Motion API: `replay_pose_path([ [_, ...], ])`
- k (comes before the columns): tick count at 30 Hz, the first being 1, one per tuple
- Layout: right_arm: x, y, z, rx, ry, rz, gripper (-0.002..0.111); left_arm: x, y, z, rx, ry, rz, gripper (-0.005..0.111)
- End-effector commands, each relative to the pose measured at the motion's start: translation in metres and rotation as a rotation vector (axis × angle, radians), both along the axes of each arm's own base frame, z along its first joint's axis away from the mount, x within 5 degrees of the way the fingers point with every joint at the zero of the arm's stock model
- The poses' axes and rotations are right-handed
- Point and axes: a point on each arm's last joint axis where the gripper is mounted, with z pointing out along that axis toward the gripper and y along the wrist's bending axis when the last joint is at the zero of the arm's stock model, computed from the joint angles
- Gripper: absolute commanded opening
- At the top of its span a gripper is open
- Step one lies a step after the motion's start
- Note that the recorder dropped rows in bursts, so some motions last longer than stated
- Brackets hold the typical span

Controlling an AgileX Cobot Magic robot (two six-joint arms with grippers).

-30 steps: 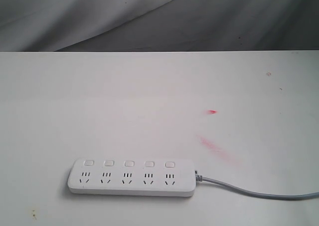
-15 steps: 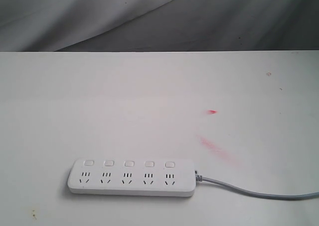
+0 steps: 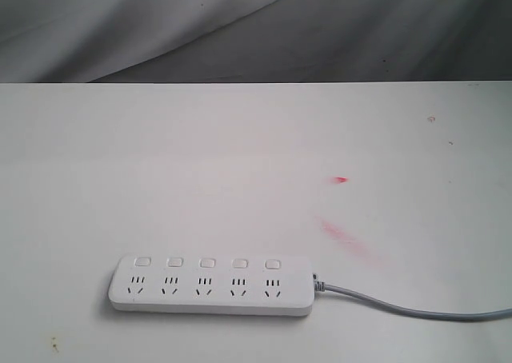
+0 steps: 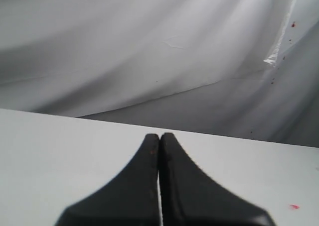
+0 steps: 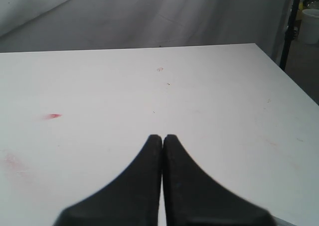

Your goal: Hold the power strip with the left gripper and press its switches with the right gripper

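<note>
Task state at the outset. The power strip (image 3: 211, 284) is shown lying flat on the white table (image 3: 240, 139), near the front edge of the exterior view and left of centre, with its long axis across the view. The five switches (image 3: 207, 262) are set in a row along its far side, one beside each group of sockets (image 3: 203, 285). Whether any switch is pressed in cannot be told. The grey cord (image 3: 400, 307) is led off from the strip's right end toward the right edge of the view.

Neither arm is seen in the exterior view. In its wrist view the left gripper (image 4: 159, 137) is shown with the jaws pressed together and nothing between them. It is held over bare table and faces the grey cloth backdrop (image 4: 149, 47). The right gripper (image 5: 162, 138) is likewise closed and empty over bare table, and a small red mark (image 5: 52, 116) lies well apart from it. The strip is not seen in either wrist view.

No part of the task is judged to be done: the strip is not held and no switch is touched. Left to do are the approach and hold by the left gripper, then the pressing of the switches by the right.
</note>
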Motion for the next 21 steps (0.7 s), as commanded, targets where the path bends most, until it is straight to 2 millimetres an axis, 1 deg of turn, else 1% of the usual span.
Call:
replay_pose_path([
  [1,0.000,-0.001,-0.001,-0.009,-0.006,-0.009,0.000,-0.002,-0.001,-0.011,0.052,-0.029,-0.047,0.000],
  [4,0.000,-0.001,-0.001,-0.009,-0.006,-0.009,0.000,0.001,-0.001,-0.021,0.073,0.008,-0.050,0.000],
  [10,0.000,-0.001,-0.001,-0.009,-0.006,-0.009,0.000,0.008,-0.001,-0.053,0.065,0.097,-0.053,0.000],
  [12,0.000,-0.001,-0.001,-0.009,-0.006,-0.009,0.000,0.009,-0.001,-0.058,0.065,0.108,-0.052,0.000],
  [19,0.000,-0.001,-0.001,-0.009,-0.006,-0.009,0.000,0.010,-0.001,-0.060,0.064,0.096,-0.049,0.000],
  [21,0.000,-0.001,-0.001,-0.009,-0.006,-0.009,0.000,0.013,0.000,-0.070,0.073,0.097,-0.042,0.000],
])
